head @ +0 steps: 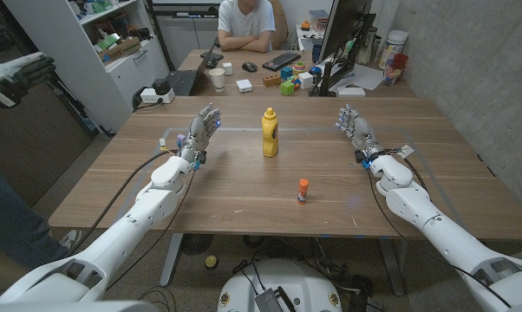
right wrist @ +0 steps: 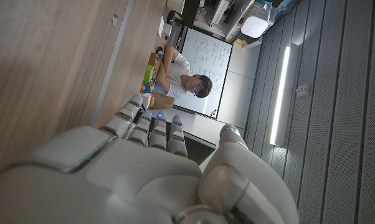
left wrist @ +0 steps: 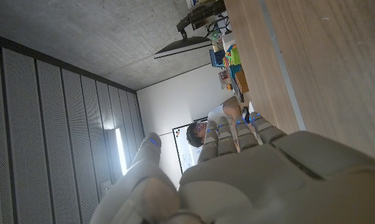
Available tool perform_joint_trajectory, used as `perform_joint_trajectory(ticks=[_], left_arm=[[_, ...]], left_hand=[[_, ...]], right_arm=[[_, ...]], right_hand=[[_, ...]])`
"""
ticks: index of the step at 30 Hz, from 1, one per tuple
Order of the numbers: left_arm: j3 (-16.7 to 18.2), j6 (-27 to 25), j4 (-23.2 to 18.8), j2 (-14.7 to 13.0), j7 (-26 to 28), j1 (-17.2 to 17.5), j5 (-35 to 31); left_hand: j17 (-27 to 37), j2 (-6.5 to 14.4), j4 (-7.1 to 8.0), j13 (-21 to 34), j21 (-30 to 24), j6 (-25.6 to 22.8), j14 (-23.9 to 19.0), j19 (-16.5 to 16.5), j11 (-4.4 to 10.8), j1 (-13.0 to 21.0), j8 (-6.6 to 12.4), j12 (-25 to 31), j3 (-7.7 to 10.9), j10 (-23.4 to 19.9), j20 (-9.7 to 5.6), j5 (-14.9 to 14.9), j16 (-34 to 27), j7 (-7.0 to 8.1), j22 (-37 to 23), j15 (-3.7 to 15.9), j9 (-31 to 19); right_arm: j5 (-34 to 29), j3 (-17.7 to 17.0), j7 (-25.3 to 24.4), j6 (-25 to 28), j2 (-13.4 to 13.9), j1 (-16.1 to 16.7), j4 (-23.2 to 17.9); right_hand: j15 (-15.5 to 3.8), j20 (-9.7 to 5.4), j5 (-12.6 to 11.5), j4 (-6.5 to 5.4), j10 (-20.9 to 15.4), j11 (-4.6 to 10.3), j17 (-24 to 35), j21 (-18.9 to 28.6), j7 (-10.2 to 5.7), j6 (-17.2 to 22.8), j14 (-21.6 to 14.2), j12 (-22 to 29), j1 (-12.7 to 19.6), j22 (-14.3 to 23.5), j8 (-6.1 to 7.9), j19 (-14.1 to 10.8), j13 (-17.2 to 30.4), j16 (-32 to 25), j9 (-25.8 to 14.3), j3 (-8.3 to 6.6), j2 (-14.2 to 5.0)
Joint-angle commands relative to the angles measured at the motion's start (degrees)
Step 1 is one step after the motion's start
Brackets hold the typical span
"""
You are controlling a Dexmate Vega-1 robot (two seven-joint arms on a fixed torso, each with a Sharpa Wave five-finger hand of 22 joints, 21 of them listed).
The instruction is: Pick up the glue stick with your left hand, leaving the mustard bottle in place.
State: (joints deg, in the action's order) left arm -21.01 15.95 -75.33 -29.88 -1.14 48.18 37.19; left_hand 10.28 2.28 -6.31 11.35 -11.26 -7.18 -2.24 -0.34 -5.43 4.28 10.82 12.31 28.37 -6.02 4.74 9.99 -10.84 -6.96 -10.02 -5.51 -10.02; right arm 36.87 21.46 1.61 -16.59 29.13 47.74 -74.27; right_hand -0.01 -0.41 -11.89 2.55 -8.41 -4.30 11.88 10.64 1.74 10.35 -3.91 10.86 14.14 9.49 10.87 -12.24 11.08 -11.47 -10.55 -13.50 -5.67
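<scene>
A small glue stick (head: 303, 191) with an orange cap stands upright on the wooden table (head: 244, 195), near the front middle. Behind it and a little to the left stands the yellow mustard bottle (head: 270, 132). My left hand (head: 202, 130) is raised at the table's left side, fingers apart and holding nothing, well to the left of both objects. On the right side my right hand (head: 355, 128) is up in the same way, empty. In the wrist views each hand's palm (left wrist: 250, 180) (right wrist: 144, 180) shows with fingers extended.
A person (head: 247, 24) sits with folded arms at a second desk behind the table, among a keyboard (head: 281, 61), a cup (head: 218, 79), coloured blocks (head: 287, 84) and a monitor (head: 341, 35). Shelves (head: 114, 43) stand at the back left. Another person's gloved hand (head: 14, 74) shows at the left edge.
</scene>
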Motion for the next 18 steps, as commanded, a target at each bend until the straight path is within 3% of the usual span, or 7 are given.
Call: perform_joint_trajectory(ticks=[1, 18], left_arm=[[0.22, -1.24, -0.71, -0.9, 0.54, -0.05, -0.4], [0.53, -0.35, -5.13, -3.54, 1.7, 2.29, -2.65]], left_hand=[[0.25, -0.02, -0.17, 0.2, -0.22, 0.17, 0.16, 0.15, 0.07, 0.76, 0.27, 0.36, 0.47, -0.32, 0.38, 0.36, -0.18, -0.54, -0.28, -0.34, -0.27], [0.19, 0.56, -1.94, 0.19, 0.01, 0.7, 0.56, -0.35, 0.12, 3.53, 0.25, 0.01, 1.65, 0.53, 1.5, 0.29, -0.01, -0.37, -0.22, -0.46, -0.3]], right_arm=[[-0.73, 0.4, -0.45, 0.22, -0.28, -0.74, 0.34], [-1.43, 0.78, -0.83, -0.64, -1.23, -1.66, 0.98]], right_hand=[[-0.01, 0.1, -0.3, 0.04, -0.45, 0.15, 0.1, 0.4, -0.02, 0.39, -0.51, 0.35, 0.37, 0.25, 0.34, -0.33, 0.17, -0.24, -0.29, -0.35, 0.09], [0.03, 0.18, -0.26, 0.09, -0.46, 0.1, 0.12, 0.39, -0.06, 0.42, -0.48, 0.41, 0.27, 0.25, 0.35, -0.4, 0.18, -0.25, -0.29, -0.39, 0.08]])
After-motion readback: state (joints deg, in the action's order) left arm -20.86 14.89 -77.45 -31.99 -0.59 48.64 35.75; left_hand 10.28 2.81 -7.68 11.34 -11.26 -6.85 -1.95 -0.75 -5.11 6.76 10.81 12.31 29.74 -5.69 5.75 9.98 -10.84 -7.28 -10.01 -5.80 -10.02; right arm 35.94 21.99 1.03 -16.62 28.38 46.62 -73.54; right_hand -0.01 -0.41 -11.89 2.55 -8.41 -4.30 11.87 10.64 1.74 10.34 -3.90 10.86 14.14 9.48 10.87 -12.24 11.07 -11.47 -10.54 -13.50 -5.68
